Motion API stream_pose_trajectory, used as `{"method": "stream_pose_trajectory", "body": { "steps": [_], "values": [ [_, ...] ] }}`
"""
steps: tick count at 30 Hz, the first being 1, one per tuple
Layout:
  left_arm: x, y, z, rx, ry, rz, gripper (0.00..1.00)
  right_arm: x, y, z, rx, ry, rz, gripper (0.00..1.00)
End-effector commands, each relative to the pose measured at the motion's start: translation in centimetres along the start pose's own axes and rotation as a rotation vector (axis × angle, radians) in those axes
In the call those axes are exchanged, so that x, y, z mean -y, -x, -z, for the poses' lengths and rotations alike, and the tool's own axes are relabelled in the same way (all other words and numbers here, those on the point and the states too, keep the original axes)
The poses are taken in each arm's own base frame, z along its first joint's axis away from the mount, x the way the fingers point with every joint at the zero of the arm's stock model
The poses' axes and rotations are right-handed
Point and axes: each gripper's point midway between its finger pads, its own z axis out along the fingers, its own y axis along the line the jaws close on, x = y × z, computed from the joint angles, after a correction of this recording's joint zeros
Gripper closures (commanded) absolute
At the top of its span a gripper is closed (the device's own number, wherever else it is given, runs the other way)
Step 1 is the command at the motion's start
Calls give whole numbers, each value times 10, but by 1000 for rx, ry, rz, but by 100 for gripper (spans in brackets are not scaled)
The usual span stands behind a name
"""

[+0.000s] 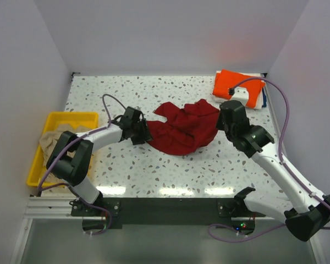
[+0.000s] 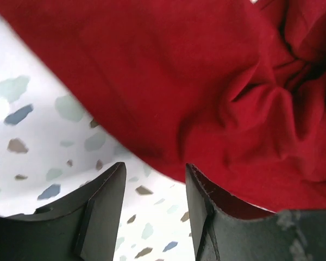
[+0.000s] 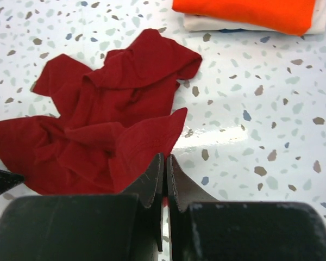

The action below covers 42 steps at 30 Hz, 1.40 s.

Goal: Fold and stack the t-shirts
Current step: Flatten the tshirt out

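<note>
A dark red t-shirt (image 1: 184,129) (image 3: 108,125) lies crumpled in the middle of the table. My left gripper (image 1: 146,136) (image 2: 155,168) is open at the shirt's left edge, with bare table between its fingers and the right fingertip over the edge of the red cloth (image 2: 206,81). My right gripper (image 1: 218,124) (image 3: 165,157) is at the shirt's right edge, shut on a corner of the cloth. A folded bright orange t-shirt (image 1: 236,83) (image 3: 250,11) lies at the back right. A beige t-shirt (image 1: 52,140) lies bunched in the tray.
A yellow plastic tray (image 1: 55,117) stands at the table's left edge. Folded white cloth (image 3: 206,23) lies under the orange t-shirt. White walls close off the left, back and right sides.
</note>
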Motion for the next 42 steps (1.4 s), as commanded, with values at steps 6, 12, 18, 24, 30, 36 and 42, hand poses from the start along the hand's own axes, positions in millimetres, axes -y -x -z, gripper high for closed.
{"method": "stream_pose_trajectory", "body": {
  "steps": [6,12,18,24,30,36,42],
  "values": [
    [1,42,-1,140,158,-15,44,27,17,14,35,-86,19,100],
    [-10,51,-9,156,251,-15,43,31,25,27,55,-74,5,100],
    [-20,71,-9,222,354,-7,42,33,29,37,70,-54,-7,100],
    [-28,90,-6,272,457,-23,44,33,21,38,53,-38,-3,100],
    [-33,105,-9,286,492,-25,50,32,19,40,52,-23,-12,100],
    [-39,101,-10,274,514,-23,52,33,17,42,53,-18,-11,100],
    [-44,96,-22,246,525,-35,52,30,14,39,41,-5,-11,100]
  ]
}}
